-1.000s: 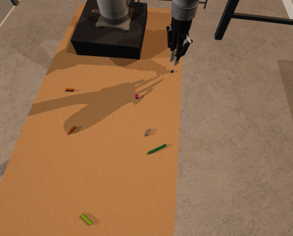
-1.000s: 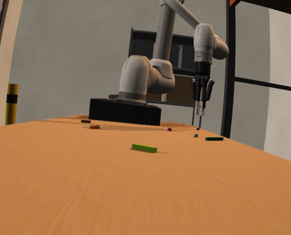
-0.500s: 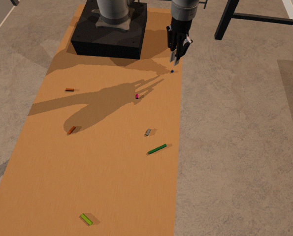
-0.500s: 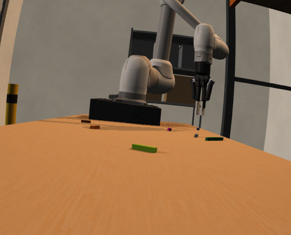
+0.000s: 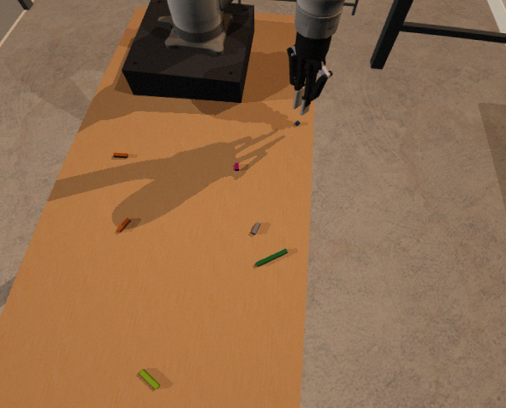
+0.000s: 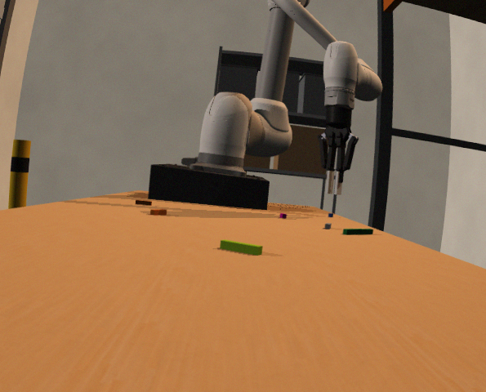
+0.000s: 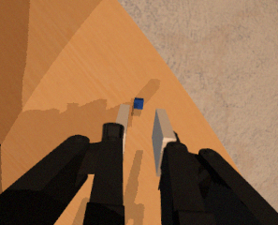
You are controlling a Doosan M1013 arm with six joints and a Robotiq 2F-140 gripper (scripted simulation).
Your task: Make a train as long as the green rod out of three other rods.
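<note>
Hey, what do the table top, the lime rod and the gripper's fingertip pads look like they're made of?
Table top: looks like wood or wood-look laminate, matte, with fine straight grain lines. Lime rod: solid flat colour with crisp square edges and no grain, probably painted wood or plastic; cannot tell which. Fingertip pads on the gripper: pale grey, smooth and dull, possibly metal or rubber.

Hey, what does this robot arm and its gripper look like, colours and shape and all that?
The arm is matte pale grey, built of fat rounded tube segments with bulbous joints, rising from a black block base. A ribbed grey collar joins the wrist to the gripper, which is black with angular linkage bars. Its jaws end in slim light-grey pads. No cables or markings show.
</note>
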